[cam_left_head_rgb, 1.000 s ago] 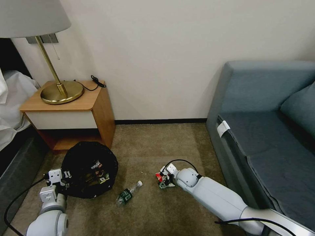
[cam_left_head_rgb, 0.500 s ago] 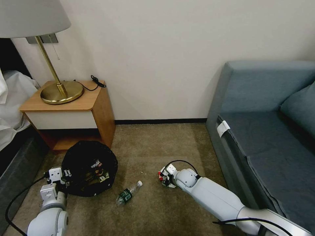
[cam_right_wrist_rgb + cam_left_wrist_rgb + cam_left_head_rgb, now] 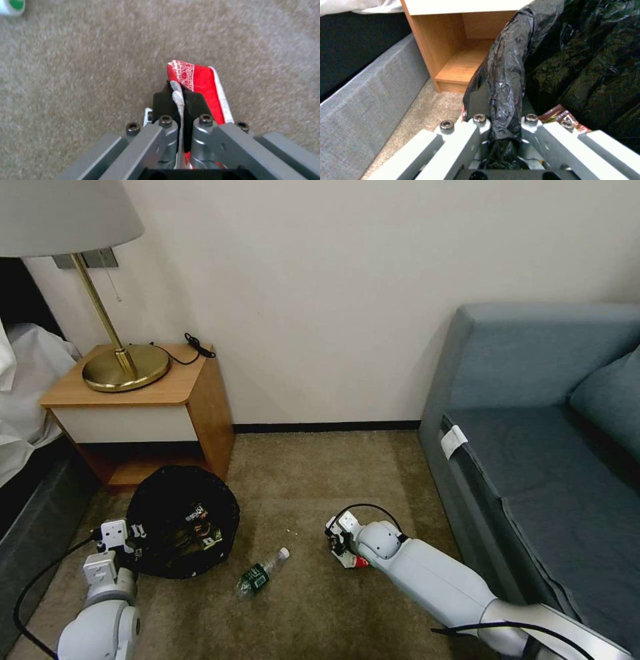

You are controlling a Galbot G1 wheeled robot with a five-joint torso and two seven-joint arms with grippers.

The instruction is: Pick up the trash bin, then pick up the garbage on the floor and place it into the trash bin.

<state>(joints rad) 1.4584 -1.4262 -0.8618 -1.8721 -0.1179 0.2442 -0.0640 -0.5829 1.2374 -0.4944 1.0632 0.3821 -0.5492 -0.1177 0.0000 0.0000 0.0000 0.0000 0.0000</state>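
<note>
The trash bin (image 3: 181, 523), lined with a crinkled black bag, stands on the carpet in front of the nightstand. My left gripper (image 3: 135, 535) is shut on its left rim; the left wrist view shows the bag's folded edge (image 3: 505, 82) pinched between the fingers, and a brown wrapper (image 3: 563, 117) lying inside. My right gripper (image 3: 340, 545) is low over the carpet to the bin's right, shut on the red-and-white wrapper (image 3: 358, 562). In the right wrist view the wrapper (image 3: 198, 80) sticks out past the closed gripper (image 3: 178, 96). A clear bottle with a green label (image 3: 261, 573) lies between the two arms.
A wooden nightstand (image 3: 133, 400) with a brass lamp (image 3: 123, 367) stands behind the bin. A bed edge (image 3: 33, 500) runs along the left. A blue-grey sofa (image 3: 533, 460) bounds the right side. Open carpet (image 3: 313, 480) stretches toward the wall.
The red-and-white wrapper has gone from the far-left side of the right gripper to its near side, held in the shut fingers. The bin has shifted slightly with the left gripper.
</note>
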